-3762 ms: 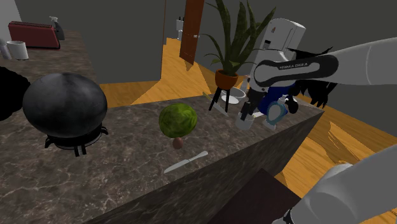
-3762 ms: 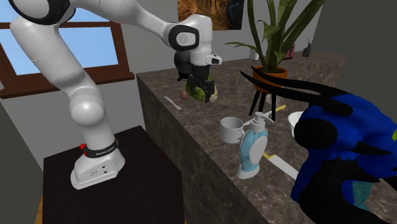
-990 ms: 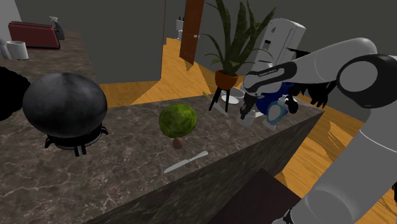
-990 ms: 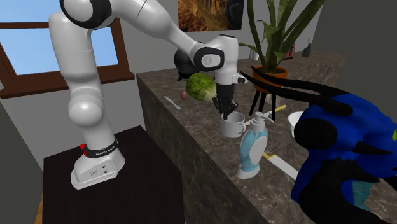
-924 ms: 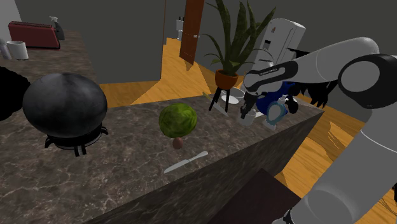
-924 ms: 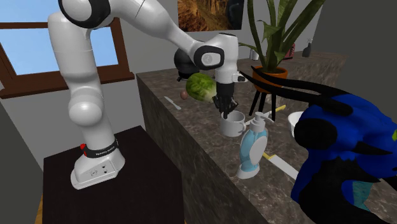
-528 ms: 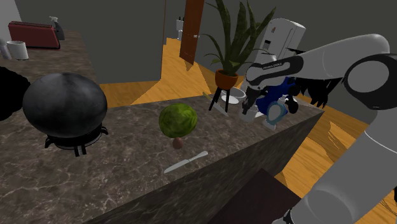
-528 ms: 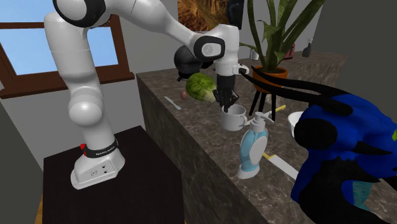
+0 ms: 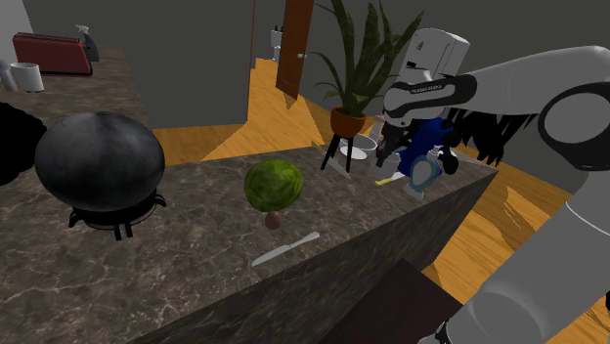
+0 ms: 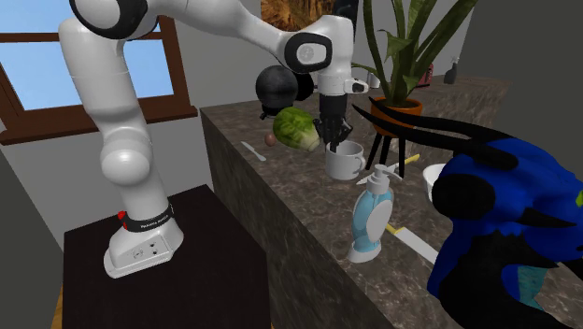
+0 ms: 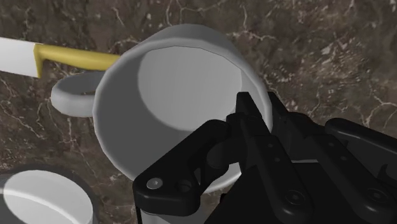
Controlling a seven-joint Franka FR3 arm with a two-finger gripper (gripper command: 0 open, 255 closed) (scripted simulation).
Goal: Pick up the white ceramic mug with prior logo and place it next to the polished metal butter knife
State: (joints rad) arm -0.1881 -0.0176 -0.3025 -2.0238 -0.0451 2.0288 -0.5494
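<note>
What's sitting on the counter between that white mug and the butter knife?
In the second exterior view, a green cabbage and a small brown lump sit between the mug and the knife, slightly off the straight line.

plain white for the mug (image 11: 178,89), shaded grey inside; all black for the gripper (image 10: 334,140); white with dark joints for the arm (image 10: 126,159); dark brown with thin pale veining across the marble counter (image 9: 196,264); mottled green on the cabbage (image 9: 273,184); glossy black on the round pot (image 9: 98,156); pale silver-grey on the butter knife (image 9: 285,248); light blue with a white pump on the soap dispenser (image 10: 371,220); yellow handle and white blade on the other knife (image 11: 63,57); blue and black on the spiky figure (image 10: 504,234); orange wood grain on the floor (image 9: 274,103); red on the toaster (image 9: 52,53)
</note>
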